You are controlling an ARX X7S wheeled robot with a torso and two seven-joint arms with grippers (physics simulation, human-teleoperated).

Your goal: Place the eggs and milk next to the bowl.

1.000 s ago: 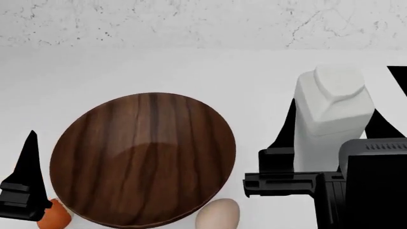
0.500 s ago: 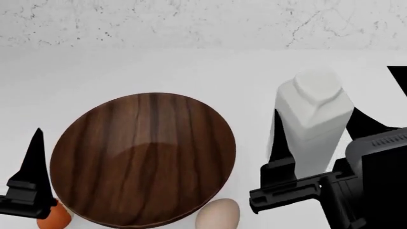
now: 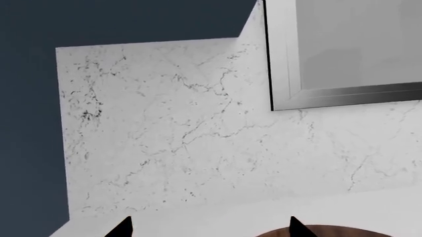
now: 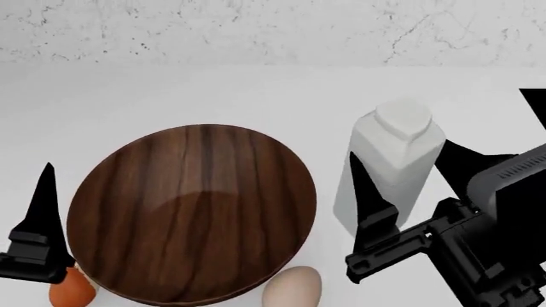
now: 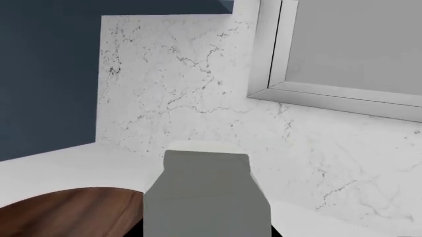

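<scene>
A: What are the right gripper [image 4: 399, 192]'s fingers doing?

B: They stand either side of the milk [image 4: 388, 167] and look closed on it, one dark finger [image 4: 365, 198] on its left face, the other behind its right edge. The carton leans slightly, just right of the bowl [image 4: 192, 213].

A: And the left gripper [image 3: 207, 228]?

B: Its fingers are spread wide with nothing between them, at the bowl's left rim above the orange-brown egg [image 4: 70, 289]. The pale egg [image 4: 293, 288] lies against the bowl's near rim on the bench [image 4: 171, 96].

A: Which step is this, then?

B: Probably the milk's delivery; both eggs already sit by the bowl. The next move calls for lowering the carton upright beside the bowl, then releasing without tipping it.

A: What differs from a second ago?

B: The carton has come left, from well right of the bowl to close beside it. The left gripper has barely shifted.
</scene>
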